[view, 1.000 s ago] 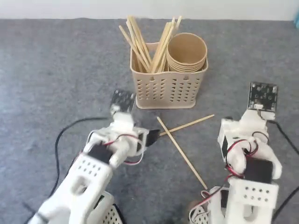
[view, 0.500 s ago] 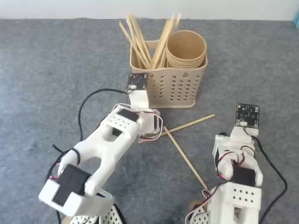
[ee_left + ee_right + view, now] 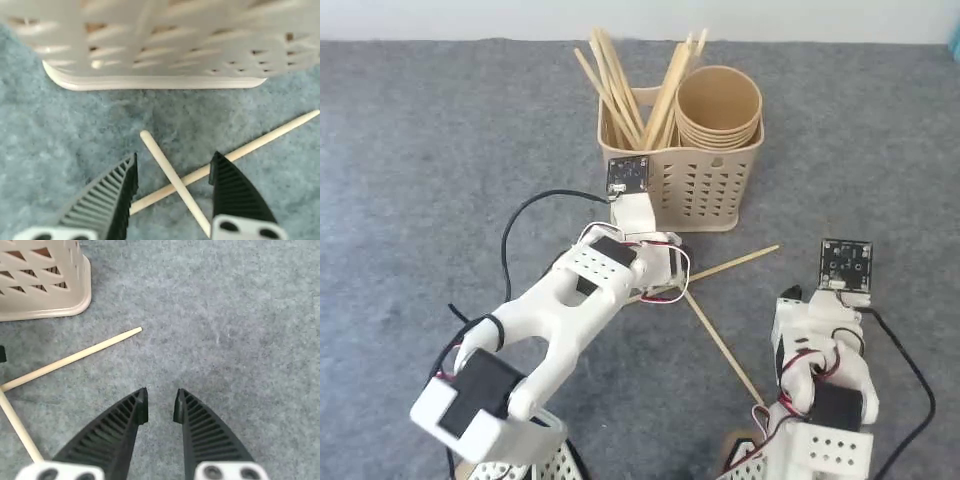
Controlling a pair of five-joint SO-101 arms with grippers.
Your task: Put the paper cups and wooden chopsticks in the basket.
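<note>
Moved: left arm (image 3: 570, 300) has stretched forward toward the basket (image 3: 680, 200) and now covers the crossed sticks; right arm (image 3: 820, 340) has come down closer to the bench.
Left jaws: part open and empty, straddling the spot where the first chopstick (image 3: 160, 155) crosses the second chopstick (image 3: 270, 137), just beside the basket's foot.
Right jaws: a narrow gap, nothing held, over bare bench (image 3: 225, 315), apart from the second chopstick.
Task things: paper cups (image 3: 718, 105) sit stacked in the basket with a bundle of chopsticks (image 3: 630, 90) beside them; two sticks lie on the bench.
Risk: closing at the crossing may catch both sticks, or scissor one out so it rolls off. The basket wall is close, so a lift could knock it.
Views: left wrist view gives the jaws' gap astride the crossing, which the arm hides in the high view. High view gives the basket's contents, cut off in both wrist views.
</note>
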